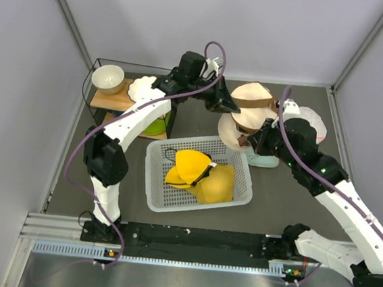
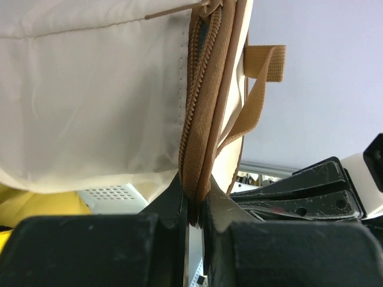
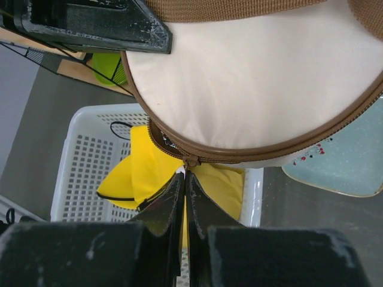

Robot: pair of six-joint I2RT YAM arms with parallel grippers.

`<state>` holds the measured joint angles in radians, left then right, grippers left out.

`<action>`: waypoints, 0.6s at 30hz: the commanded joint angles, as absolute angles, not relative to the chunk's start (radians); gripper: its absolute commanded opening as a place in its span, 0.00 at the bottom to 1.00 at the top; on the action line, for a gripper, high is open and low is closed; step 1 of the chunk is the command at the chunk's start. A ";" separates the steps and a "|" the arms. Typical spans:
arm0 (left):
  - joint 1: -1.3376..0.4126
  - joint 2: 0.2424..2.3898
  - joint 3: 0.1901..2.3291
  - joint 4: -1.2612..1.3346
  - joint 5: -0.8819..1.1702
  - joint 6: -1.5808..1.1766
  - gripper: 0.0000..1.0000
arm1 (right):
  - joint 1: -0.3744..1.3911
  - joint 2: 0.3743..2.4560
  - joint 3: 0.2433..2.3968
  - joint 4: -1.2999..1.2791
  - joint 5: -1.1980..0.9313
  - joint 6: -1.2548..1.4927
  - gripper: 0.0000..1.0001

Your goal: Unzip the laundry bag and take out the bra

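Left wrist: left gripper clamped on laundry bag zipper tape; right gripper pinched together, seemingly at zipper pull.

Three cameras, one bag!
Top view sits high behind the arms, looking down over the whole table. Left wrist is jammed close against the bag's zip, facing the wall. Right wrist, equally close, looks down past it to the basket, which all three views catch.
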<state>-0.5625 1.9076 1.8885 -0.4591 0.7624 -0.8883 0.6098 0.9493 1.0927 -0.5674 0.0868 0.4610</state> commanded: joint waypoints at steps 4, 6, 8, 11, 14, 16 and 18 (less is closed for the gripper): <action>-0.555 1.901 1.943 -0.448 0.719 -0.822 0.51 | 0.669 0.923 1.060 -0.505 0.109 0.581 0.00; -0.555 1.905 1.948 -0.448 0.724 -0.828 0.75 | 0.669 0.931 1.054 -0.503 0.110 0.587 0.00; -0.554 1.887 1.945 -0.459 0.706 -0.831 0.84 | 0.669 0.936 1.051 -0.500 0.107 0.592 0.00; -0.543 1.803 1.902 -0.460 0.646 -0.831 0.93 | 0.669 0.925 1.045 -0.500 0.110 0.600 0.00; -0.534 1.700 1.821 -0.437 0.583 -0.838 0.97 | 0.669 0.911 1.040 -0.500 0.127 0.603 0.00; -0.534 1.660 1.749 -0.420 0.581 -0.862 0.98 | 0.667 0.913 1.042 -0.502 0.130 0.601 0.00; -0.537 1.615 1.697 -0.375 0.621 -0.883 0.99 | 0.669 0.911 1.040 -0.500 0.130 0.601 0.00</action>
<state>-0.5404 1.7626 1.7782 -0.4789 0.6231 -0.8486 0.6582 0.9348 1.0409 -0.5377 0.1158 0.5884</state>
